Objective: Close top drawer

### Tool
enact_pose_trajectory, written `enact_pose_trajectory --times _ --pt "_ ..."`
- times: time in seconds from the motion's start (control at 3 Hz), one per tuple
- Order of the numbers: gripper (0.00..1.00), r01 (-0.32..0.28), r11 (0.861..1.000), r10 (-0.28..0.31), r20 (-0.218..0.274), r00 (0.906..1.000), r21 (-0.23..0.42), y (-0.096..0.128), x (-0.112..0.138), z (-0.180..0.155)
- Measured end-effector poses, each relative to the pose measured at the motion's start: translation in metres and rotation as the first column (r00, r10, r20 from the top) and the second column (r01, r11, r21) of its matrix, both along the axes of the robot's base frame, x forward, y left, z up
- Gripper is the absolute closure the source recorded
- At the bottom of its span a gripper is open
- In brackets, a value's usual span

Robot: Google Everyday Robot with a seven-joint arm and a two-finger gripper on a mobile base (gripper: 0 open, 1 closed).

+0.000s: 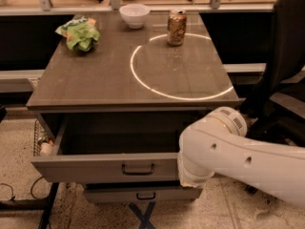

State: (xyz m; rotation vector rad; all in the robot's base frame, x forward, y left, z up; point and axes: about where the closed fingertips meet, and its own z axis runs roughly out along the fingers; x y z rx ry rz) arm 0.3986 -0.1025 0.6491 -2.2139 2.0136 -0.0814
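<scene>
Camera view looks down on a grey table (95,80) whose top carries a bright ring of light (132,67) on its right half. From the near right a thick white robot arm (248,159) reaches leftward, and a black office chair (283,56) stands behind it on the right. Under the tabletop the top drawer (95,168) is pulled partway out toward the near side, its dark inside open to view. The arm's rounded end lies against the right end of the drawer's front panel. The gripper (190,178) sits there at the arm's tip, covered by the arm's casing, so whether it is apart or together cannot be told. Below, a narrower drawer (114,194) shows its front. A green crumpled bag (80,33) lies far left on the tabletop, a white bowl (134,15) at the far edge, and a brown can (176,27) upright to its right. The small dark handle (138,169) marks the panel's middle.
</scene>
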Motion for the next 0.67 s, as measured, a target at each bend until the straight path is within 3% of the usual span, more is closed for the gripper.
enact_pose_trajectory --times 0.33,0.67 --pt "1.0 0.0 1.0 0.0 0.0 1.0 0.0 0.0 -0.001 0.0" --pt "1.0 -0.025 1.0 0.025 0.009 0.9996 0.013 0.01 0.031 0.004"
